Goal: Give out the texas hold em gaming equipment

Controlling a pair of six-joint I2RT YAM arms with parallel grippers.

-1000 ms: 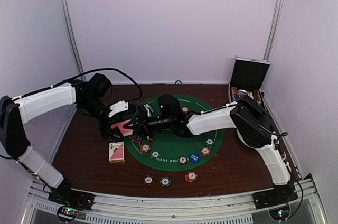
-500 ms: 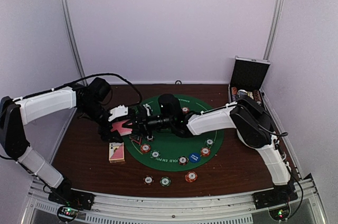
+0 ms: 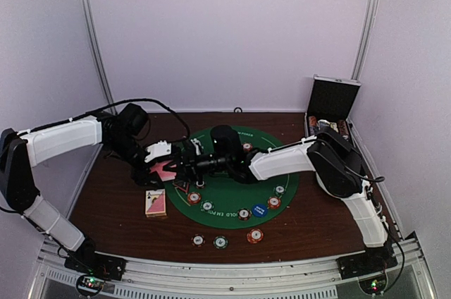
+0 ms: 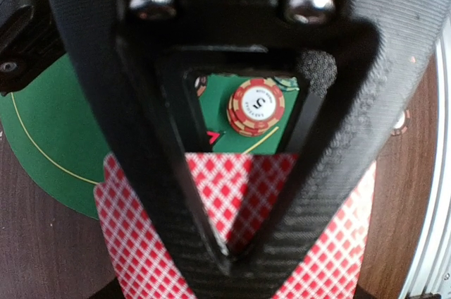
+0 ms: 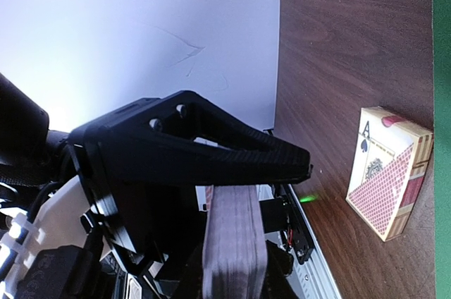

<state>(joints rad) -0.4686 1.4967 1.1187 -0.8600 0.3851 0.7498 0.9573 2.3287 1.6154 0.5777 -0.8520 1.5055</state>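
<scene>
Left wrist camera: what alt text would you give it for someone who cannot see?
A black end effector fills the picture, in front of playing cards with red-and-white diamond backs. Through the opening above them, a small stack of red poker chips sits on a green mat over a dark wooden table.

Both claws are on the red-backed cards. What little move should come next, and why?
Probably the left gripper should open a little and close again on the red-checked deck, to take it over: its jaws are wide apart around that deck, while the right gripper still holds it.
</scene>
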